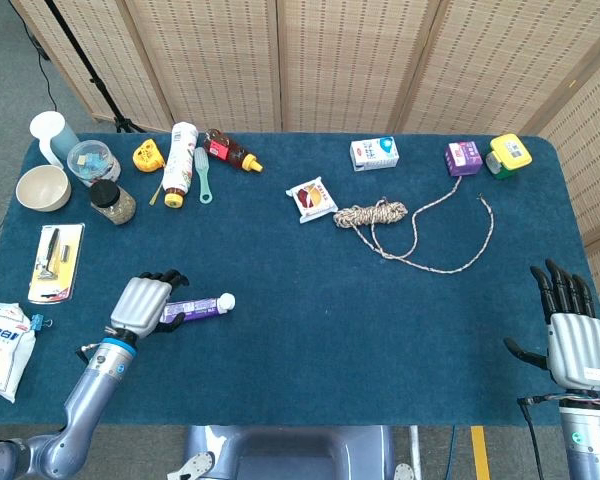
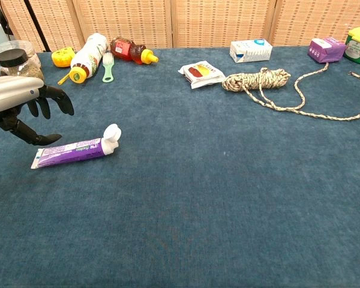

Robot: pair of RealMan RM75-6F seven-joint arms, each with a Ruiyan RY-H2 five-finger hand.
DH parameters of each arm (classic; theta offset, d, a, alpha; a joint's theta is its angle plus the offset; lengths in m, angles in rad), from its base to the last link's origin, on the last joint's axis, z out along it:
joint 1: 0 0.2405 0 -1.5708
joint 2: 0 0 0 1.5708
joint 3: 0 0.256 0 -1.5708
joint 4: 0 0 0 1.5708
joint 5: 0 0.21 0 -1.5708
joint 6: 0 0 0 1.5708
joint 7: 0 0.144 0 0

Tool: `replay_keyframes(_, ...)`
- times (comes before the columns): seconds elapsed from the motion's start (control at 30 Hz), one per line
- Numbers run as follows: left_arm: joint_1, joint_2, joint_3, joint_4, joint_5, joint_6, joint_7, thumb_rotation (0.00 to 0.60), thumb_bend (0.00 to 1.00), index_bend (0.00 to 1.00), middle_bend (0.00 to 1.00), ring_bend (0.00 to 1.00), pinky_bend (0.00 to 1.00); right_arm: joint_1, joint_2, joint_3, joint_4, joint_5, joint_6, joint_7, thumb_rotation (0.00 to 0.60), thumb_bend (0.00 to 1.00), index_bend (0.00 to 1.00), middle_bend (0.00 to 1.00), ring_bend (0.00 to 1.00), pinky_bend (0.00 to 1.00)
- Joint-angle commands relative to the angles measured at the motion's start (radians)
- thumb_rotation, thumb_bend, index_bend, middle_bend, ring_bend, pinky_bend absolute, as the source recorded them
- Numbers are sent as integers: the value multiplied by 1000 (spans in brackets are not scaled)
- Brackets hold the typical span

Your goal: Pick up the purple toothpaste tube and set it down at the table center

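Head view looks steeply down from above over the whole blue table (image 1: pixel 310 330). Chest view sits low and near, facing across the same table top (image 2: pixel 216 198).

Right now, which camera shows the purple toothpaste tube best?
The chest view: the purple toothpaste tube with its white cap lies in full sight, the left hand above its tail. In the head view that hand covers the tube's tail end.
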Motion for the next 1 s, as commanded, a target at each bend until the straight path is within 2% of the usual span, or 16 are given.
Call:
replay_keyframes(0.03,-18,-37,5,24,-14,-3,10,507,317,296,274,331,325,-5,6,-1,-3,-5,7,4,600,63,0,0,0,0)
replay_keyframes(0.6,-63,-206,3,135,-126,39,67,512,317,307,274,336,326,-46,31,-14,7,-23,44,66,600,63,0,0,0,0)
replay_keyframes(0.83,-65,-225,7,143,-132,55,59,523,318,318,274,342,332,-27,21,-18,14,-28,2,81,600,63,0,0,0,0)
replay_keyframes(1.0,-77,-232,4,141,-142,46,59,555,319,324,274,343,335,-15,11,-15,14,-34,-11,80,600,63,0,0,0,0)
